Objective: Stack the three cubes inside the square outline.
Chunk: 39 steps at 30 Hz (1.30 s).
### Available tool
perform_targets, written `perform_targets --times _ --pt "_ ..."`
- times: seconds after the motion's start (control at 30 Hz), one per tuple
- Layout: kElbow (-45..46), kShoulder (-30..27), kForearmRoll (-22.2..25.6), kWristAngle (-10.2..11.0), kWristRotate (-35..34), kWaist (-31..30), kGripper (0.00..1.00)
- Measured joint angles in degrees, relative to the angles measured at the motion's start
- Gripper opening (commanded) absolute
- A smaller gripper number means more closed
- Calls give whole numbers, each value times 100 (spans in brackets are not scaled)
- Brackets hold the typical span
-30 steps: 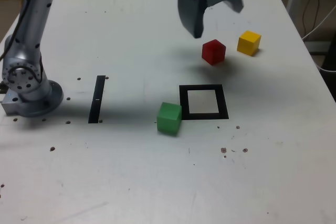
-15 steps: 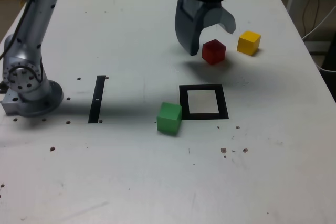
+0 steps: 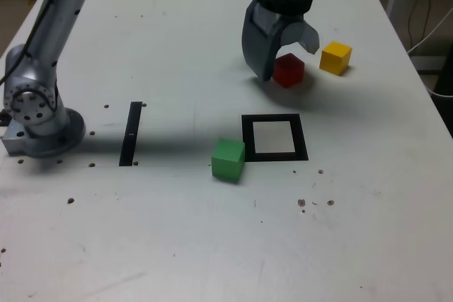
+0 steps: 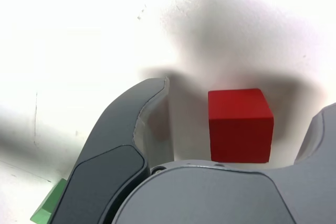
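Observation:
The red cube (image 3: 289, 70) (image 4: 240, 124) rests on the white table, just below the spread fingers of my open gripper (image 3: 289, 61) (image 4: 241, 103), which has come down over it without closing. The yellow cube (image 3: 335, 57) sits just to the exterior view's right of the red one. The green cube (image 3: 228, 160) lies beside the left edge of the square outline (image 3: 274, 138), which is a black frame with a white centre holding nothing. A corner of the green cube (image 4: 48, 211) shows in the wrist view.
A thin black strip (image 3: 131, 133) lies on the table toward the exterior view's left, near the arm's grey base (image 3: 39, 122). Small dark specks dot the table surface (image 3: 177, 231). Cables hang past the table's right edge (image 3: 432, 40).
The gripper has dropped lower and shifted slightly right, so its open fingers are now just above the red cube. The cubes have not moved.

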Motion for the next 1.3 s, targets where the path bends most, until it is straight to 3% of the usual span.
perform_targets --times 0.33,0.9,1.3 --pt "-122 164 50 21 -3 3 75" --pt "-348 277 41 -135 47 4 58" --pt "-386 277 19 -136 47 3 40"
